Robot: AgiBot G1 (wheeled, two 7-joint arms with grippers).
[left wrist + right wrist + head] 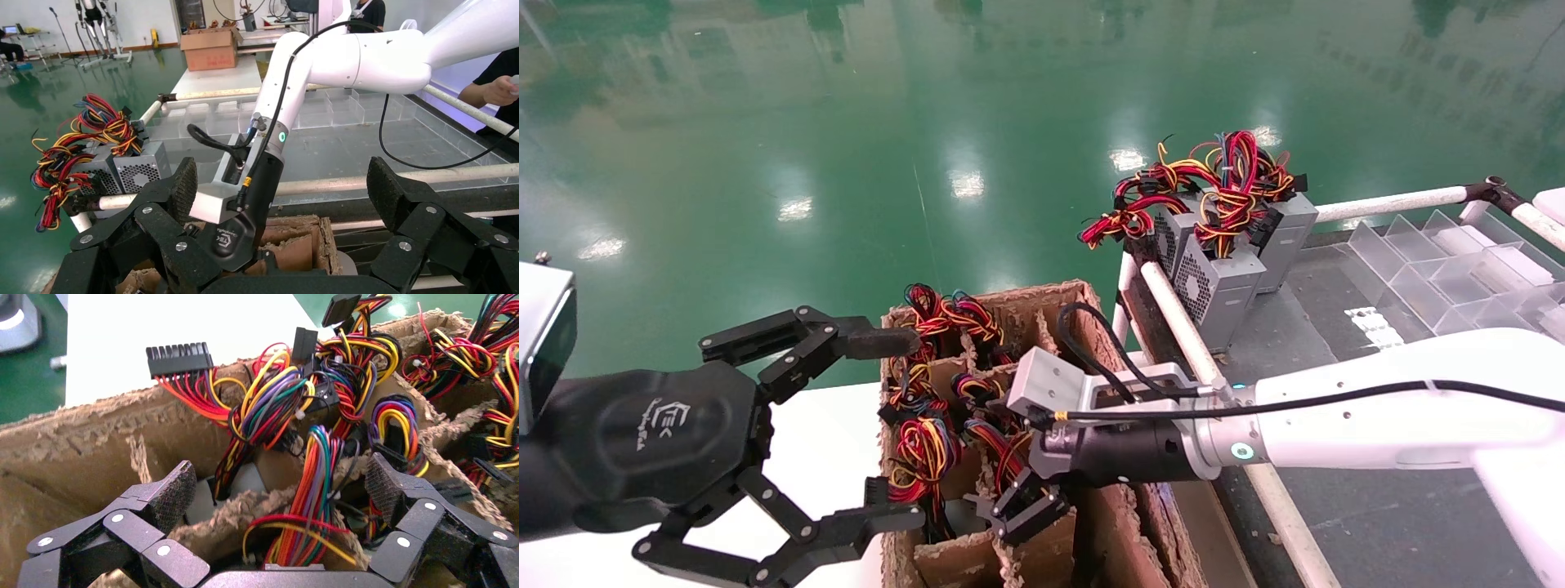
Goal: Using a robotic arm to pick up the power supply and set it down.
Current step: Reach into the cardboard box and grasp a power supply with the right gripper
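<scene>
Right tool (1030, 510) on the robotic arm (1377, 408) was lowered into a cardboard box (1128, 523) split by cardboard dividers into compartments. Its fingers (174, 493) stood apart, one on each side of a divider wall and a bundle of red, yellow, orange and blue wires (309, 496) rising out of a compartment. They were open and held nothing. Whether the pads touched the wires could not be told. Under the bundle a bit of grey metal showed, most likely the power supply (199, 502) in that compartment, though most of it was hidden by cardboard and cabling. More wire bundles (923, 445) filled the neighbouring compartments of the box.

Left tool (878, 429) hung just beside the box on its left, over a white surface (821, 445), with its fingers (878, 343) wide apart and holding nothing.

Beyond the box, to the right, three finished-looking grey power supplies (1222, 286) stood upright together at the far left corner of a dark surface (1336, 498) framed by white tubes (1181, 322), their wire bundles sprouting from the top. Clear plastic trays (1459, 278) lay farther right on that surface. A glossy green floor (928, 122) lay behind everything.
</scene>
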